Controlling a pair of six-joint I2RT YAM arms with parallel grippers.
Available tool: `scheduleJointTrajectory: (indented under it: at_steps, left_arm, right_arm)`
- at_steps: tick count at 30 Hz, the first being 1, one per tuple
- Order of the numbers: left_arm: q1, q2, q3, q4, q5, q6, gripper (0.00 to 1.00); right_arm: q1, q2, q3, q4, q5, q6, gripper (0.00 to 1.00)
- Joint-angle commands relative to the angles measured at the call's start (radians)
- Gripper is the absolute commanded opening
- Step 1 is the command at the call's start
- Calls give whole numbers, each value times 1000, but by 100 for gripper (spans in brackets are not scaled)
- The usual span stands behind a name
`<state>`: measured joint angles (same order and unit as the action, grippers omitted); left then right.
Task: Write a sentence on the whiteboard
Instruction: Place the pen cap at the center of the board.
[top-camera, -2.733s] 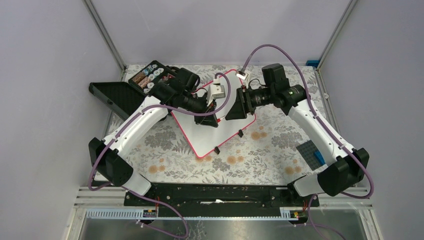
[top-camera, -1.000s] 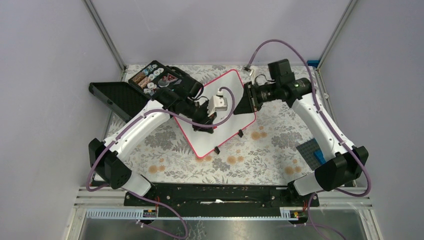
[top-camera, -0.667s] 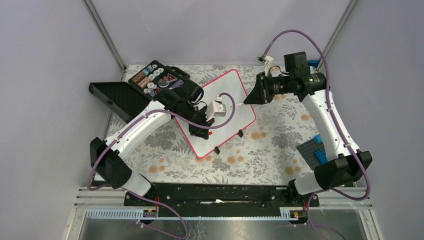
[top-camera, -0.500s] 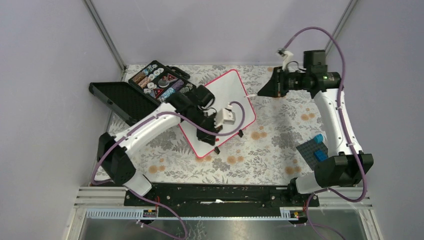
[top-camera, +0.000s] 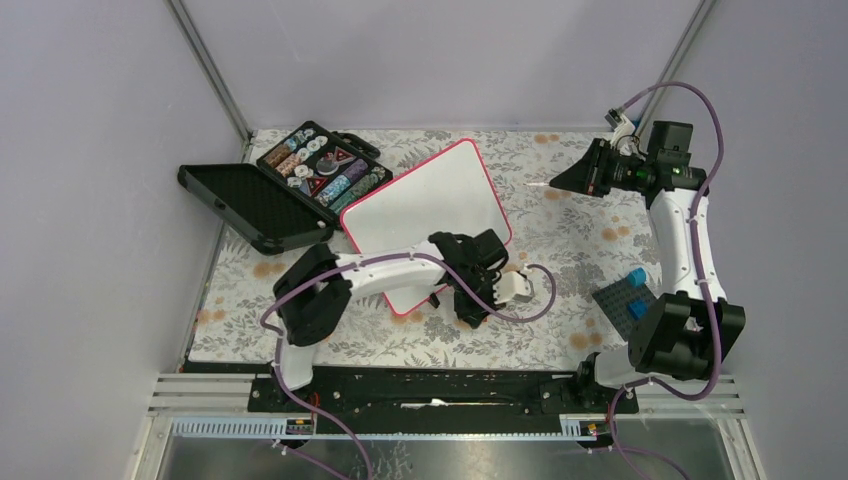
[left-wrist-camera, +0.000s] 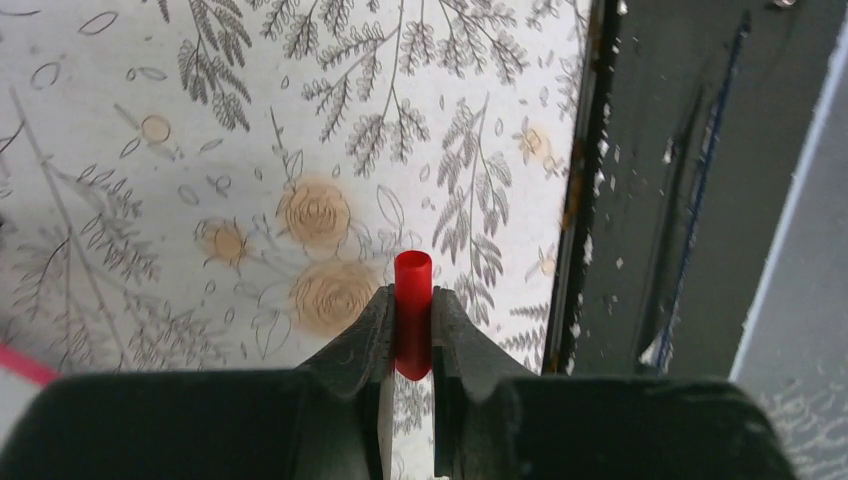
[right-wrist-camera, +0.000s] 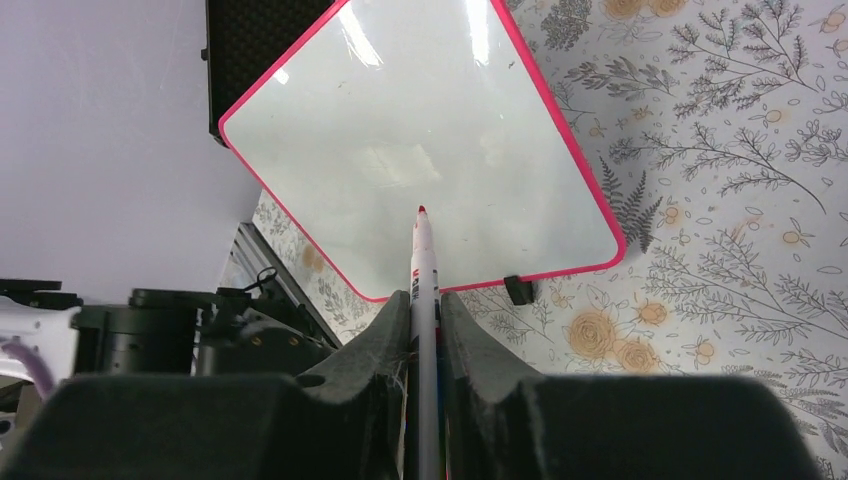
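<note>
The whiteboard (top-camera: 425, 215) lies mid-table, blank — writing not begun. Right gripper (right-wrist-camera: 425, 300), at its 3 o'clock, pinches the uncapped marker (right-wrist-camera: 424, 262); left gripper (left-wrist-camera: 412, 300), at 5 o'clock, clamps the red cap (left-wrist-camera: 413, 278).

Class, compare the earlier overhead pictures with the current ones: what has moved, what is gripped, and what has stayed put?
The two grippers, which met above the whiteboard, have separated. The left gripper drew back past the board's near edge, shut on a red cap. The right gripper swung off to the right, holding the uncapped marker. The whiteboard, still blank, and the open black case kept their places.
</note>
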<state>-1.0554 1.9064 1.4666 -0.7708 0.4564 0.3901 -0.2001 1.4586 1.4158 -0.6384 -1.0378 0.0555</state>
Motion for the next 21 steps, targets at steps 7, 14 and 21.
scheduleJointTrajectory:
  at_steps: [7, 14, 21]
  left_arm:
    - [-25, 119, 55, 151, -110, -115, 4]
    - [-25, 159, 54, 162, -149, -117, 16]
    - [-25, 192, 62, 147, -173, -116, 28]
  right_arm:
    - [-4, -90, -87, 203, -90, 131, 0]
    - [-4, -74, -98, 217, -98, 135, 0]
    - [-3, -48, -93, 222, -119, 137, 0]
